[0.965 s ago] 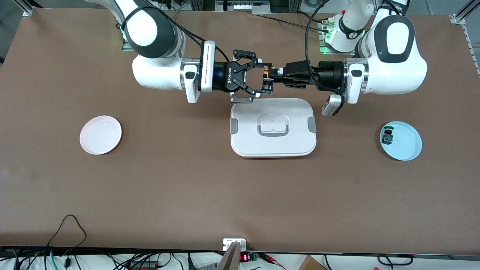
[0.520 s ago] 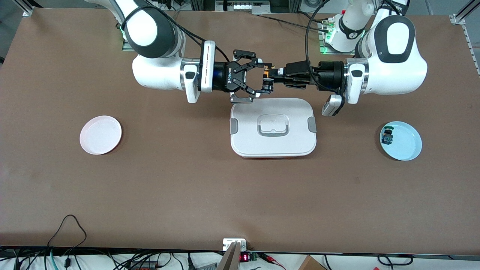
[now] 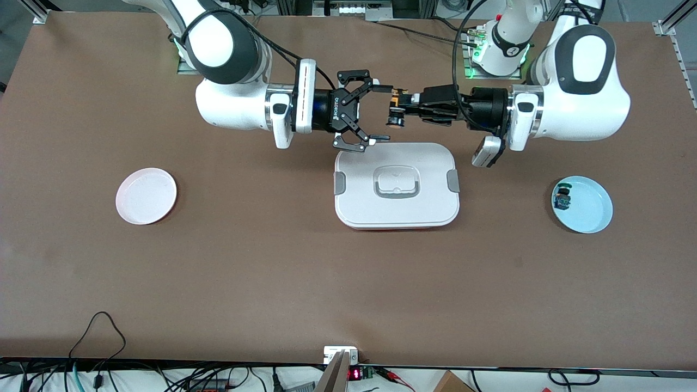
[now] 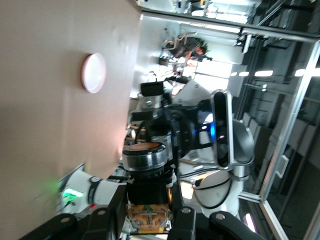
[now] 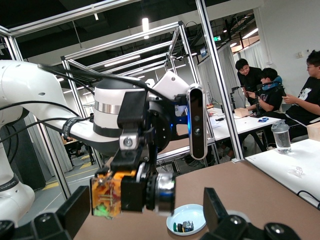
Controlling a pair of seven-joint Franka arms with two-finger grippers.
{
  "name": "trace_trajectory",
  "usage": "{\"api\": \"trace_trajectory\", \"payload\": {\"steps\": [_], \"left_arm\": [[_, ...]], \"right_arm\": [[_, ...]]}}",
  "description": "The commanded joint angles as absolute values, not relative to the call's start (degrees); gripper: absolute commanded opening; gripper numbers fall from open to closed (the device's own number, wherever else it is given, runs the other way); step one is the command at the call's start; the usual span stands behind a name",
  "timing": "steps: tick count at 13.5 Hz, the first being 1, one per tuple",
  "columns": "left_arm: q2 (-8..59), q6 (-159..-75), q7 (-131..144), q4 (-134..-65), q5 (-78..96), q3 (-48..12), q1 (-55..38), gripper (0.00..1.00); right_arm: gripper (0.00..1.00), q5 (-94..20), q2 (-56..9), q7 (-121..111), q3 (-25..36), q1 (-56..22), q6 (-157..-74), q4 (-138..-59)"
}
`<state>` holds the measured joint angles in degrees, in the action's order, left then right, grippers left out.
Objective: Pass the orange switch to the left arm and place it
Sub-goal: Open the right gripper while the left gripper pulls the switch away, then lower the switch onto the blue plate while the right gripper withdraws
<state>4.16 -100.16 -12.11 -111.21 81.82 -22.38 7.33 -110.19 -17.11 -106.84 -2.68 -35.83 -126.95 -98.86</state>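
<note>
Left gripper (image 3: 405, 105) clamped on the orange switch (image 3: 396, 109) above the table (image 3: 272, 261); right gripper (image 3: 381, 113), fingers apart, just beside it

Brown table (image 3: 272, 283) bears box (image 3: 397, 212), two plates (image 3: 146, 196).

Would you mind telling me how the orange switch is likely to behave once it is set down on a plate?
The orange switch, held by the left gripper beside the open right gripper, looks small and rigid, so probably light. Its round black end suggests it may roll when released. The exposed parts on its orange body look delicate, so gentle placement seems wise.
</note>
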Motion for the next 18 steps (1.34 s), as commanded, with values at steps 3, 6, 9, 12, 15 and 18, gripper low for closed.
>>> {"api": "trace_trajectory", "payload": {"steps": [3, 6, 9, 12, 15, 18], "left_arm": [[3.6, -91.0, -10.9, -111.3, 71.7, -22.5, 16.3, 0.0], [3.7, -86.8, -11.3, -111.3, 63.7, -22.5, 21.4, 0.0], [4.0, -86.3, -11.6, -109.6, 52.4, -22.4, 25.0, 0.0], [5.4, -86.3, -11.4, -105.2, 39.9, -22.3, 27.2, 0.0], [8.5, -86.3, -12.4, -102.1, 25.0, -22.5, 30.6, 0.0], [11.6, -87.5, -12.9, -100.7, 11.6, -22.3, 31.5, 0.0]], "right_arm": [[1.0, -110.8, -16.3, -107.7, -0.4, -35.2, -126.8, -100.7], [1.0, -107.2, -14.1, -107.7, -0.2, -32.8, -126.7, -104.0], [1.0, -100.7, -12.4, -107.6, 0.1, -28.1, -123.1, -105.8], [1.0, -94.9, -12.4, -107.4, 5.4, -27.2, -117.1, -106.3], [1.0, -89.1, -12.4, -105.2, 9.1, -25.5, -111.3, -106.3], [1.0, -82.0, -11.3, -92.1, 10.9, -24.3, -108.4, -105.9]]}}
